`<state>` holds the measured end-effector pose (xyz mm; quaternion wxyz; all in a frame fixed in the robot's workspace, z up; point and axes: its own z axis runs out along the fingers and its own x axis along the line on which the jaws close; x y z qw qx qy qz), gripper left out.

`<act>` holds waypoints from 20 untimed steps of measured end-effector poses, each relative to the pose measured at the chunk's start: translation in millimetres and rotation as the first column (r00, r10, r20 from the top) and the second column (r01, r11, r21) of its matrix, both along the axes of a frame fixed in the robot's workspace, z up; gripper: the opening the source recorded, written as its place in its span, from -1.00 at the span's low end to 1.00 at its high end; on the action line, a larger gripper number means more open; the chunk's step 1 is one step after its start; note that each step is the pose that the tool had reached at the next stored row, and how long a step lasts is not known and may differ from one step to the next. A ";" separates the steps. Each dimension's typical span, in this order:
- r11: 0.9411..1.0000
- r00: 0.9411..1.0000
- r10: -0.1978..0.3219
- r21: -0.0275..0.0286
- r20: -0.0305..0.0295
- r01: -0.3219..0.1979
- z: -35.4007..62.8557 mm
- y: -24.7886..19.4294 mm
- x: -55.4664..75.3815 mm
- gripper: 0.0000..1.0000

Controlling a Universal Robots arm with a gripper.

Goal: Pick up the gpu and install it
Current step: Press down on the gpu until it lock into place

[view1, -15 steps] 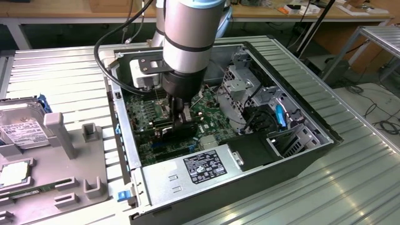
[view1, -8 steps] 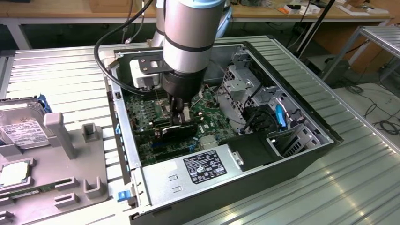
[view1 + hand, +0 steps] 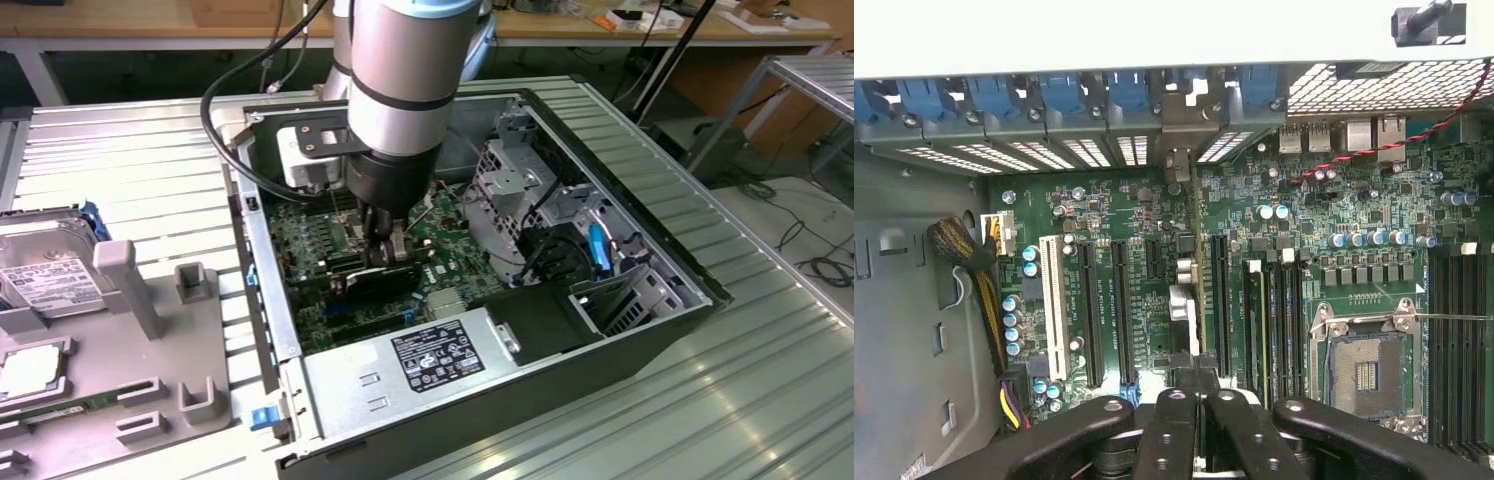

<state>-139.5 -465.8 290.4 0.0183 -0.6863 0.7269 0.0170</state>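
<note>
The gpu (image 3: 363,283) stands on edge inside the open computer case (image 3: 641,230), low over the green motherboard (image 3: 447,255), its black cooler facing the exterior camera. My gripper (image 3: 390,258) reaches straight down into the case and is shut on the card's upper edge. In the wrist view the gpu (image 3: 1195,290) shows edge-on as a thin line running from my gripper (image 3: 1199,388) to the case's rear wall. Its silver bracket (image 3: 1180,125) sits among the rear slot openings. The card lines up with the expansion slots (image 3: 1122,310); whether it is seated I cannot tell.
A silver labelled hard drive (image 3: 40,275) and a grey fixture (image 3: 134,330) lie outside the case at the exterior view's left. The power supply (image 3: 427,360), drive cage (image 3: 521,170) and black cables (image 3: 547,255) crowd the case. An empty CPU socket (image 3: 1364,370) lies beside the slots.
</note>
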 end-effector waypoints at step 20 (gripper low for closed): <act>0.999 1.000 0.000 0.045 0.001 0.000 -18.4 2.0 -18.8 -0.79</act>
